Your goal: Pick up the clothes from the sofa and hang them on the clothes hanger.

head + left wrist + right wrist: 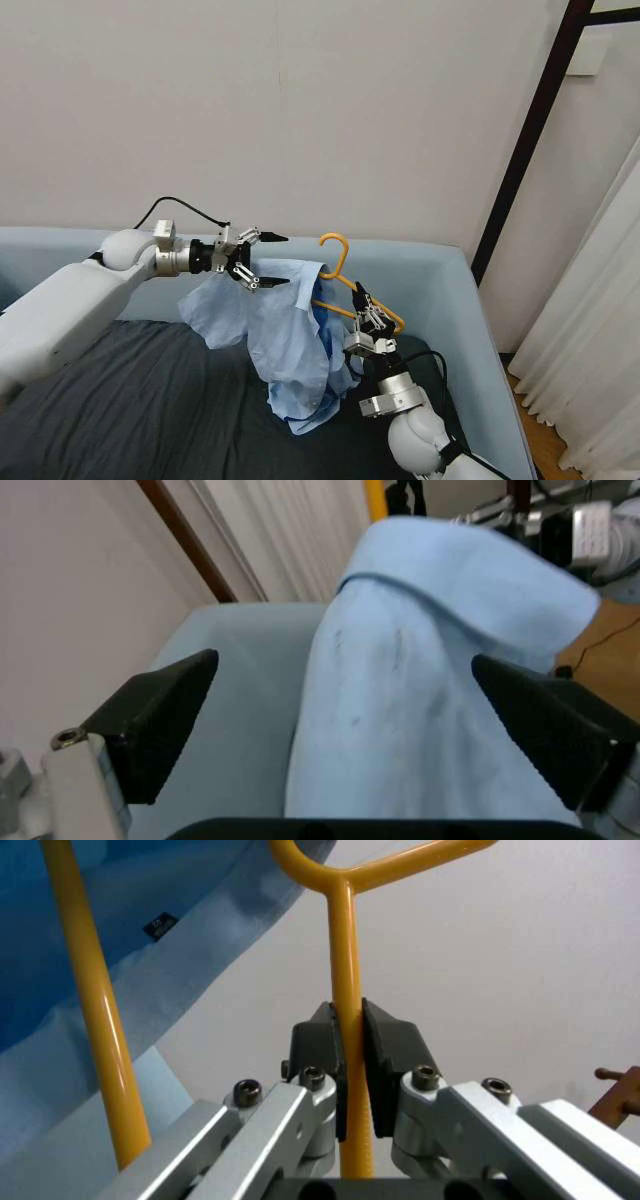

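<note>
The right claw (366, 308), nearest the robot, is pinched shut on the hanger (345, 255). In the right wrist view its two pads squeeze the thin yellow rod with no gap between them. That arm comes up from below with the wrist turned upward, holding the hanger tilted above the sofa seat with the hook uppermost.

The shirt (290, 345) is draped over the side of the hanger toward the left arm. It hangs down in folds, and its lowest end is at or near the dark seat cushion (110, 400); I cannot tell if they touch. It looks light, thin and floppy (likelier to sag and slide off a smooth rod than to resist). I judge the collar or shoulder seam the best place to take hold, since the cloth is doubled there and a pinch would bite. The hanger looks stiff and slick, so a firm pinch on the rod suits it.

Just beyond, the left claw (268, 261) stands wide open at the shirt's collar end. The left wrist view shows pale cloth running between its two dark fingers (165, 709), with nothing clamped. Its arm reaches in nearly level from the left, with the claw pointing toward the hanger.

Behind them are the back of the sofa (455, 285) and the bare wall (300, 100).
</note>
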Tool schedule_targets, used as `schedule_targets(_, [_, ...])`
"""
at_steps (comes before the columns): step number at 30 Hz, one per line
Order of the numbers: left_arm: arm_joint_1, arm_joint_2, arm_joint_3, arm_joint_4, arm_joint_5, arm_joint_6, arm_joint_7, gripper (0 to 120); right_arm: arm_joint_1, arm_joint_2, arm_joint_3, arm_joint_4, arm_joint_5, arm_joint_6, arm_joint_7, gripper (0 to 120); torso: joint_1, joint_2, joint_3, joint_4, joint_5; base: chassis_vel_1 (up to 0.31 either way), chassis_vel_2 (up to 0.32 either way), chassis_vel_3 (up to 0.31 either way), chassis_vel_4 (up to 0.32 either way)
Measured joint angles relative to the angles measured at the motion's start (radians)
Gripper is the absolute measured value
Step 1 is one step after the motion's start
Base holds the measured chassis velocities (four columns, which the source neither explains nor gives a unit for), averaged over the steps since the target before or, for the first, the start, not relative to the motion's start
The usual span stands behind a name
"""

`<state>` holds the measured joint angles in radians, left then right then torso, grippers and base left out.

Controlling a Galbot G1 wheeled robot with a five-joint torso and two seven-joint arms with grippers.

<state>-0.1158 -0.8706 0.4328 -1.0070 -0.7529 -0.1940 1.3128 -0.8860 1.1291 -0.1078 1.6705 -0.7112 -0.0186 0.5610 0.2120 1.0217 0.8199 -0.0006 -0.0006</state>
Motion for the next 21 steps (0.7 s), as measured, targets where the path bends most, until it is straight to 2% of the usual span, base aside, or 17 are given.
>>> schedule_targets(4, [-0.051, -0.069, 0.002, 0.091, 0.096, 0.026, 0.084, 99, 0.001, -0.013, 0.010, -0.002, -0.023, 0.003, 0.000, 5, 0.000, 0.000, 0.000, -0.0006, 0.0001, 0.000, 0.000, 0.000, 0.000])
schedule_targets(7, [-0.065, -0.095, -0.001, 0.113, 0.137, 0.044, 0.129, 97, 0.004, -0.017, 0.020, -0.006, -0.041, 0.007, 0.001, 5, 0.000, 0.000, 0.000, -0.0006, 0.0003, 0.000, 0.000, 0.000, 0.000])
schedule_targets(9, [-0.080, -0.123, -0.007, 0.132, 0.178, 0.070, 0.185, 88, 0.007, -0.018, 0.032, -0.014, -0.068, 0.012, 0.004, 5, 0.000, 0.000, 0.000, -0.0008, 0.0002, 0.000, 0.000, 0.000, 0.000])
schedule_targets(12, [-0.087, -0.134, -0.012, 0.139, 0.205, 0.081, 0.206, 79, 0.013, -0.015, 0.037, -0.023, -0.088, 0.013, 0.008, 5, 0.000, 0.000, 0.000, -0.0008, 0.0002, 0.000, 0.000, 0.000, 0.000])
schedule_targets(15, [-0.091, -0.141, -0.024, 0.153, 0.236, 0.083, 0.209, 66, 0.021, -0.001, 0.043, -0.038, -0.126, 0.016, 0.016, 5, 0.000, 0.000, 0.000, -0.0004, 0.0001, 0.000, 0.000, 0.000, 0.000])
schedule_targets(17, [-0.090, -0.142, -0.028, 0.156, 0.243, 0.083, 0.207, 63, 0.021, 0.002, 0.044, -0.041, -0.132, 0.015, 0.017, 5, 0.000, 0.000, 0.000, -0.0004, 0.0000, 0.000, 0.000, 0.000, 0.000])
schedule_targets(21, [-0.066, -0.136, -0.050, 0.157, 0.262, 0.079, 0.198, 44, 0.022, 0.011, 0.038, -0.052, -0.141, 0.014, 0.018, 5, 0.000, 0.000, 0.000, -0.0006, -0.0002, 0.000, 0.000, 0.000, 0.000])
